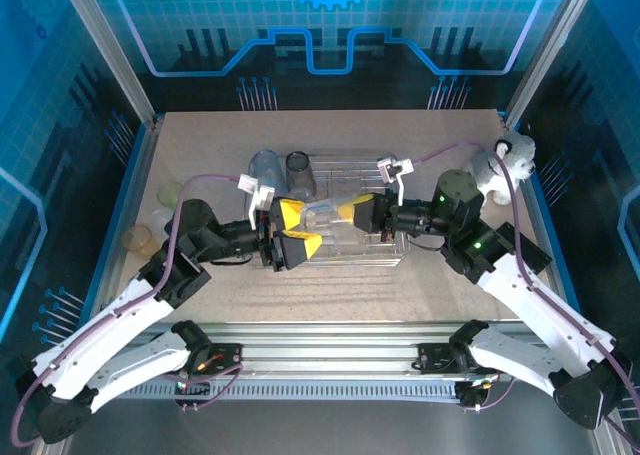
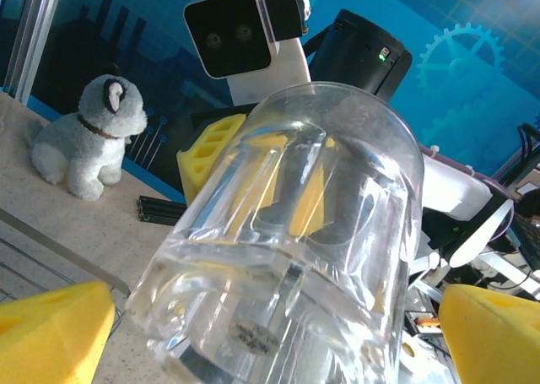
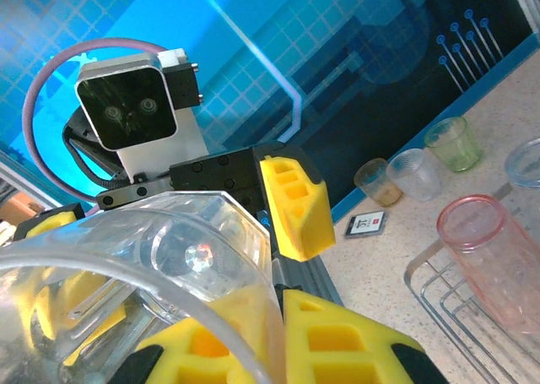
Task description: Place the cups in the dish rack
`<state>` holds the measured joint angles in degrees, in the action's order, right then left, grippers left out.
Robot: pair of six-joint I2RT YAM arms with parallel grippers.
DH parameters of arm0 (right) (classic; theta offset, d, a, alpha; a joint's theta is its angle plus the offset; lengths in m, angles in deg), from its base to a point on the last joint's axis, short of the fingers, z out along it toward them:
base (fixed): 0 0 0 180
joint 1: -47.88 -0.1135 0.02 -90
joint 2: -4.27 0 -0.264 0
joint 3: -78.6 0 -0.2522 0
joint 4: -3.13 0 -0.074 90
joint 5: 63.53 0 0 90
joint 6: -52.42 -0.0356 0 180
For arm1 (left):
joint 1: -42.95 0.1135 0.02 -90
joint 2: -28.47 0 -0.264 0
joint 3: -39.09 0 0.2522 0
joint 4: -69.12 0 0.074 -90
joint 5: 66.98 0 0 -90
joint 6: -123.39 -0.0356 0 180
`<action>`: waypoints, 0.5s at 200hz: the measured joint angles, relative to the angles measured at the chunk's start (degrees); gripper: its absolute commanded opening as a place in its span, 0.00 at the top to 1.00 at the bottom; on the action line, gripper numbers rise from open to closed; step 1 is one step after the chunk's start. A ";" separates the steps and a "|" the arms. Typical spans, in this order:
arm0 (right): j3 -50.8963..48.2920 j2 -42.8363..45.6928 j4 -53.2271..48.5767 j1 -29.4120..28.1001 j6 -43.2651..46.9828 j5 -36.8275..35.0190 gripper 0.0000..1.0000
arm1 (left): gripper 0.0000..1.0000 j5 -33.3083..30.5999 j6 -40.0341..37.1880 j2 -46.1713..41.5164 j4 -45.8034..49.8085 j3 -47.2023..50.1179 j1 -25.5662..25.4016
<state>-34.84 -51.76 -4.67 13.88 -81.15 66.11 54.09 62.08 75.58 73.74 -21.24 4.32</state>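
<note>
Cups were partly loaded. A smoky dark cup [image 1: 300, 172] and a bluish clear one [image 1: 265, 165] stood at the far left end of the dish rack [image 1: 360, 253]. The right wrist view showed a pink cup [image 3: 489, 257] standing inside the wires. Three more waited close together on the table's left side: a pale green cup [image 3: 456, 143], a clear one [image 3: 418, 173] and a yellowish one [image 3: 380, 181].

One clear tumbler [image 1: 328, 213] hung on its side in the air over the rack, between the two arms. The right gripper [image 1: 358, 213] was clenched on its rim, with one yellow finger inside the wall and one outside. The left gripper [image 1: 297, 229] was spread wide. Its foam fingers [image 2: 51, 333] stood either side of the tumbler's base, and I could not tell whether they touched it.

This looked like a hand-over of the tumbler from right to left, caught before the receiving grip was made. The next move probably called for the left fingers to close squarely across the body near the base. The wall was faceted, and the right gripper would need to hold on until the new grip was firm. After that the tumbler could be turned and lowered into a free spot in the rack, avoiding the cups already there.
</note>
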 measured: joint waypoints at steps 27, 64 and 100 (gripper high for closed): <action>0.00 -1.97 2.25 -0.87 -1.14 0.31 1.00 | 0.09 0.83 1.27 0.61 -1.55 0.00 0.00; 0.00 -2.56 3.26 -1.05 -1.66 0.92 0.97 | 0.44 1.44 2.54 1.36 -2.21 0.00 0.22; 0.22 -2.49 2.99 -1.11 -1.07 0.37 0.67 | 0.82 0.68 2.62 0.35 -1.33 0.00 0.22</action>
<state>-34.62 -54.26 -1.68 12.77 -82.22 66.48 54.77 64.70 75.93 72.40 -21.24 4.54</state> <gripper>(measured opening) 0.217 0.319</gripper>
